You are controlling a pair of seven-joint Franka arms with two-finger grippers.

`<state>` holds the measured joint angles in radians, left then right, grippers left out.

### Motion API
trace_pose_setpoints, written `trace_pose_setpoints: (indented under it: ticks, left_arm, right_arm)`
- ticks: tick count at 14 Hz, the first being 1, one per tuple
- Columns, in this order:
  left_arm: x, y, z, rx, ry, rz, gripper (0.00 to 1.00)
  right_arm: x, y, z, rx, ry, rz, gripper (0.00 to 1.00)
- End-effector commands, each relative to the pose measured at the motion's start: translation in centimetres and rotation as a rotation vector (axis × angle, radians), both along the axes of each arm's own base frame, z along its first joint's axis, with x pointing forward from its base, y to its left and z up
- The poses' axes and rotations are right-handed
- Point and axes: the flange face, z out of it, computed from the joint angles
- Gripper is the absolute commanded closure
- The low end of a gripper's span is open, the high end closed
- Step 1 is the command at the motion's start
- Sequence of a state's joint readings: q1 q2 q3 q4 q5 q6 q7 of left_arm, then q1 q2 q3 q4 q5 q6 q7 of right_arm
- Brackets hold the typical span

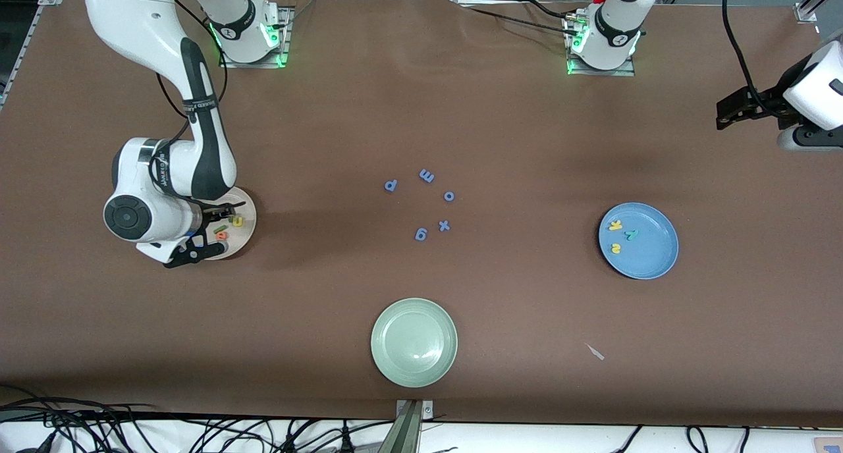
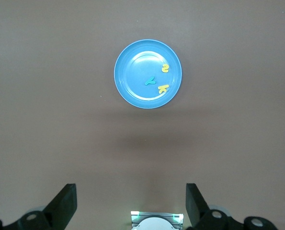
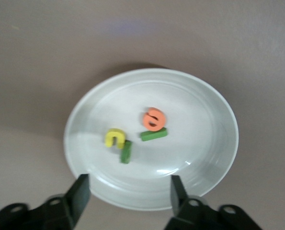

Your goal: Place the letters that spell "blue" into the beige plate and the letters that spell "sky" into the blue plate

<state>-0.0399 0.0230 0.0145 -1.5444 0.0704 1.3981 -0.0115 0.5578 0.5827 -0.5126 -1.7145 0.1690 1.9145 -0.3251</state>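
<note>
The beige plate [image 1: 245, 239] [image 3: 204, 110] lies at the right arm's end of the table. In it are the orange "e" [image 3: 154, 119] [image 1: 221, 236], a green bar [image 3: 154, 134] touching it, the yellow "u" [image 3: 114, 138] [image 1: 236, 221] and a second green piece [image 3: 126, 151]. My right gripper [image 1: 205, 232] [image 3: 128, 196] hovers over this plate, open and holding nothing. The blue plate [image 1: 649, 255] [image 2: 132, 81] holds the yellow "k" [image 1: 615, 226] [image 2: 163, 88], teal "y" [image 1: 631, 234] [image 2: 151, 80] and yellow "s" [image 1: 616, 248] [image 2: 165, 68]. My left gripper [image 1: 731, 110] [image 2: 130, 206] waits open, high over the table at the left arm's end.
Several blue letters [image 1: 421, 203] lie scattered mid-table. A pale green plate [image 1: 413, 342] sits nearer the front camera than they do. A small pale scrap [image 1: 596, 352] lies between that plate and the blue one.
</note>
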Motion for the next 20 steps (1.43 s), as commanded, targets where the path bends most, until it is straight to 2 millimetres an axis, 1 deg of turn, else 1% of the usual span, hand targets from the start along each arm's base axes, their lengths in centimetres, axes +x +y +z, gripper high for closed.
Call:
trace_pose_setpoints:
  ticks: [1, 2, 3, 4, 5, 6, 7, 9, 10, 11, 12, 13, 14, 16, 18, 19, 20]
  left_arm:
    - [0.4, -0.3, 0.7, -0.030, -0.011, -0.015, 0.00]
    - [0.4, -0.5, 0.6, -0.033, -0.010, -0.018, 0.00]
    - [0.3, -0.7, 0.6, -0.055, -0.008, -0.018, 0.00]
    - [0.2, -0.8, 0.5, -0.066, -0.008, -0.017, 0.00]
    - [0.0, -1.1, 0.5, -0.067, -0.007, -0.022, 0.00]
    - [-0.3, -1.5, 0.6, -0.065, -0.016, -0.031, 0.00]
    - [-1.3, -2.3, 0.5, -0.060, -0.040, -0.048, 0.00]
    - [-4.3, -2.3, -0.5, -0.052, -0.089, -0.053, 0.00]
    - [-4.5, -2.3, -0.7, -0.052, -0.090, -0.054, 0.00]
    - [-4.5, -2.2, -0.7, -0.051, -0.090, -0.051, 0.00]
    - [-4.5, -2.2, -0.7, -0.051, -0.088, -0.051, 0.00]
    - [-4.4, -2.1, -0.6, -0.051, -0.090, -0.050, 0.00]
    - [-4.1, -2.2, -0.3, -0.051, -0.096, -0.050, 0.00]
    - [-3.4, -2.4, 0.2, -0.050, -0.098, -0.042, 0.00]
    - [-3.3, -2.5, 0.4, -0.050, -0.104, -0.042, 0.00]
    - [-2.9, -2.8, 0.7, -0.051, -0.110, -0.046, 0.00]
    - [-2.1, -2.9, 0.9, -0.052, -0.118, -0.047, 0.00]
  right_arm:
    - [1.1, 1.6, 3.2, 0.019, 0.009, -0.016, 0.00]
    - [1.1, 2.4, 3.8, 0.010, 0.006, -0.048, 0.00]
    - [1.1, 3.8, 4.4, 0.001, 0.011, -0.062, 0.00]
    - [0.8, 4.6, 4.9, -0.008, 0.037, -0.086, 0.00]
    - [0.8, 5.6, 5.9, -0.016, 0.039, -0.097, 0.00]
    - [1.0, 6.0, 6.6, -0.019, 0.035, -0.106, 0.00]
    - [0.9, 6.3, 6.9, -0.018, 0.041, -0.110, 0.00]
    - [0.8, 6.5, 8.5, -0.003, 0.021, -0.107, 0.00]
    - [0.4, 7.2, 9.1, 0.004, 0.016, -0.118, 0.00]
    - [0.0, 8.0, 10.3, 0.021, 0.005, -0.134, 0.00]
    - [-0.4, 7.8, 11.9, 0.038, 0.000, -0.163, 0.00]
    - [-1.1, 8.6, 13.2, 0.059, 0.005, -0.160, 0.00]
    - [-1.7, 7.8, 14.5, 0.057, 0.003, -0.167, 0.00]
    - [-2.8, 7.0, 17.3, 0.018, -0.032, -0.176, 0.00]
    - [-3.8, 4.5, 21.2, 0.037, -0.089, -0.211, 0.00]
    - [-4.2, 3.0, 23.2, 0.050, -0.118, -0.232, 0.00]
    - [-4.6, 1.7, 24.9, 0.060, -0.144, -0.248, 0.00]
